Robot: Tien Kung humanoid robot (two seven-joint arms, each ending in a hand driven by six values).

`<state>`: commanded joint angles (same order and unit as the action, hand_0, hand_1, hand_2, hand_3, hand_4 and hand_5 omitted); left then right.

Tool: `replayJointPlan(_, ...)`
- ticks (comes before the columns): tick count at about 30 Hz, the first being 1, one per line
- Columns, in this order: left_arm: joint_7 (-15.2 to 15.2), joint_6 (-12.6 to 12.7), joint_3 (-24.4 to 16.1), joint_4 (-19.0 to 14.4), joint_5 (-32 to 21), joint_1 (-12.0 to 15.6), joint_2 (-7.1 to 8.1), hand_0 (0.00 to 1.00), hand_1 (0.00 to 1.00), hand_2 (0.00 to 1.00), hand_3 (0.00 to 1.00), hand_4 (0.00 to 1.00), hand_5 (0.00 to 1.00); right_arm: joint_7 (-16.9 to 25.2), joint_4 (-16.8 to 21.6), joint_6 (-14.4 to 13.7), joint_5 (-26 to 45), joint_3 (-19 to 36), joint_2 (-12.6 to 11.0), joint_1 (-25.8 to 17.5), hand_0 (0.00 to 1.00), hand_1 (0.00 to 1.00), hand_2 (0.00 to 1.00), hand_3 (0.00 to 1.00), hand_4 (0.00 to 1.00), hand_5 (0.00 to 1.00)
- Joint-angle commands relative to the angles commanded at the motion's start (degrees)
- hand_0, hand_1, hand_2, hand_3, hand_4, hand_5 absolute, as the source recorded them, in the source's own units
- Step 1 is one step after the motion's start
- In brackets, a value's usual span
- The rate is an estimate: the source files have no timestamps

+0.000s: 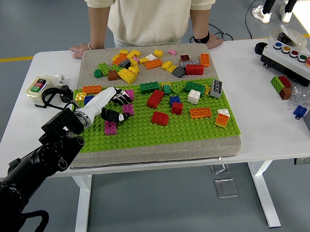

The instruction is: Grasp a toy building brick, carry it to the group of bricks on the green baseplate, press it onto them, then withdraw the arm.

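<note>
The left hand, fingers loosely spread and holding nothing, hovers at nine o'clock on the green baseplate; it should close squarely around the magenta brick.

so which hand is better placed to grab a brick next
Left. The left hand is already over the green baseplate, right beside the magenta bricks. The right hand is not in view.
</note>
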<state>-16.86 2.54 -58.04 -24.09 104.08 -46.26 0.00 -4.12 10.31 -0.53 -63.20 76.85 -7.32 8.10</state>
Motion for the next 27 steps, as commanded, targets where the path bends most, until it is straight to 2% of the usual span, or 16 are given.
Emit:
replayJointPlan(3, -0.1, 0.2, -0.1, -0.2, -0.2, 0.0, 0.00, 0.613, 0.577, 0.557, 0.527, 0.693, 0.002, 0.0, 0.0, 0.0, 0.0, 0.0, 0.0, 0.0, 0.751, 0.674, 0.725, 0.657, 0.912, 0.485)
replayJointPlan(4, -0.1, 0.2, -0.1, -0.2, -0.2, 0.0, 0.00, 0.599, 0.563, 0.554, 0.524, 0.661, 0.002, 0.0, 0.0, 0.0, 0.0, 0.0, 0.0, 0.0, 0.751, 0.674, 0.725, 0.656, 0.912, 0.485)
replayJointPlan(15, -0.4, 0.4, -1.0, -2.0, 0.4, 0.6, 0.00, 0.606, 0.571, 0.557, 0.528, 0.673, 0.002, 0.0, 0.0, 0.0, 0.0, -0.1, 0.0, -0.1, 0.752, 0.674, 0.725, 0.656, 0.911, 0.486)
replayJointPlan(21, -0.1, -0.1, -2.5, -5.2, 1.7, 1.5, 0.04, 0.608, 0.572, 0.559, 0.528, 0.671, 0.002, 0.1, 0.0, 0.1, -0.1, 0.3, -0.2, -0.1, 0.752, 0.674, 0.725, 0.656, 0.910, 0.487)
replayJointPlan(27, 0.4, -0.7, -3.4, -9.8, 3.2, 3.5, 1.90, 0.605, 0.568, 0.556, 0.525, 0.679, 0.002, 0.2, 0.0, 0.0, -0.1, 0.8, -0.3, -0.1, 0.751, 0.674, 0.725, 0.656, 0.910, 0.487)
